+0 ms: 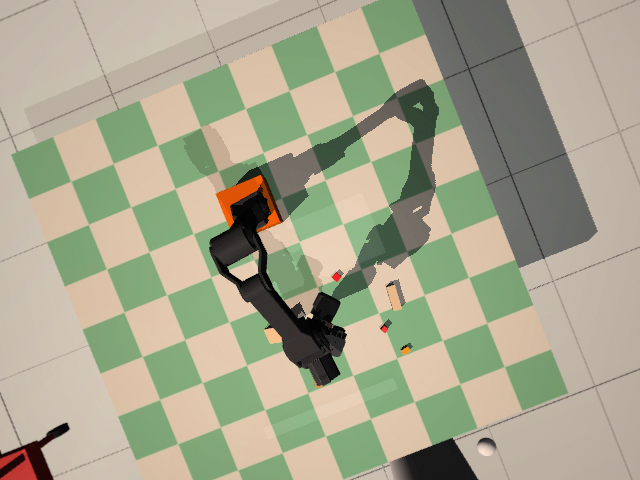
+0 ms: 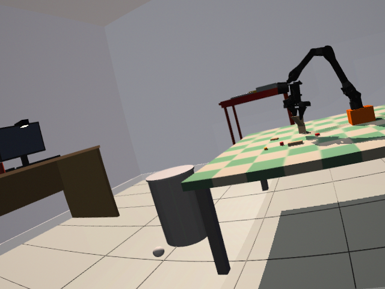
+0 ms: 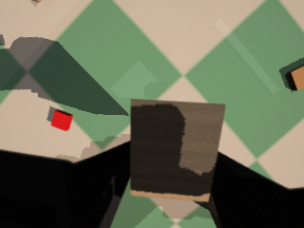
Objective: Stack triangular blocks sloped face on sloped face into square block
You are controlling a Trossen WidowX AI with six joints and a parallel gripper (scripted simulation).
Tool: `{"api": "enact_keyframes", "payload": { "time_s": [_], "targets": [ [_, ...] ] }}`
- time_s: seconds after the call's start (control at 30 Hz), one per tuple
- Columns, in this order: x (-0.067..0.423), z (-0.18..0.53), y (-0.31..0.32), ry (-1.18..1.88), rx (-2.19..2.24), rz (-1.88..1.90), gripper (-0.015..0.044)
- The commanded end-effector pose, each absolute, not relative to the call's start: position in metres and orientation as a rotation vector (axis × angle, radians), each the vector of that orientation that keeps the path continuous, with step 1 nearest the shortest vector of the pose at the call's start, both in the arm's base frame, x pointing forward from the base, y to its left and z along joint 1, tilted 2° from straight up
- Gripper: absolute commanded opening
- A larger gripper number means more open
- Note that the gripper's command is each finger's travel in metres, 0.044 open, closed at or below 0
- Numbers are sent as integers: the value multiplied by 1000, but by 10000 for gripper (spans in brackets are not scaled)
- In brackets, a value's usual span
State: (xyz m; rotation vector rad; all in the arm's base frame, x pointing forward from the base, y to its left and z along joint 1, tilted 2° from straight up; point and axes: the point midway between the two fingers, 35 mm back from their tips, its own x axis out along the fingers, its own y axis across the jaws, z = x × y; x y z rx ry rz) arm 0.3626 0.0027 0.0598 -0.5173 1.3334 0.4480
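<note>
Pincer (image 1: 316, 383) clamped on one tan triangular block (image 1: 272, 334), seen from the top view mostly hidden under the black wrist, the tan slivers at either side being other blocks. Other triangular block (image 1: 394, 295) lying on the checkered desk (image 1: 155, 320), close by the pincer. Near it, two small red cubes (image 1: 336, 276) and a small orange cube (image 1: 406, 349). Orange base (image 1: 227, 204) mounted on the desk, the arm reaching out from it. From the exterior view: pincer (image 2: 299, 118) pointing down with the held block (image 2: 300, 124) hanging below it, lower end close to the desk (image 2: 280, 169); cannot tell whether touching or not. A spare tan block (image 2: 295, 142) lying flat nearby, orange base (image 2: 360, 115) behind. From the wrist view: held block (image 3: 177, 148) filling the centre between the dark fingers, broad face mostly in shadow, a lit tan strip along its lower edge. One red cube (image 3: 62, 120) on the desk at left, a small spare block (image 3: 298, 78) cut off at the right edge.
</note>
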Motion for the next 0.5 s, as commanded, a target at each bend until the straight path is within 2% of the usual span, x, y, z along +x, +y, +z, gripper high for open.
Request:
{"api": "enact_keyframes", "payload": {
  "time_s": [0.0, 0.47],
  "targets": [
    [366, 64, 3, 1323, -654, 558, 0],
    [365, 69, 2, 1270, -1025, 917, 0]
  ]
}}
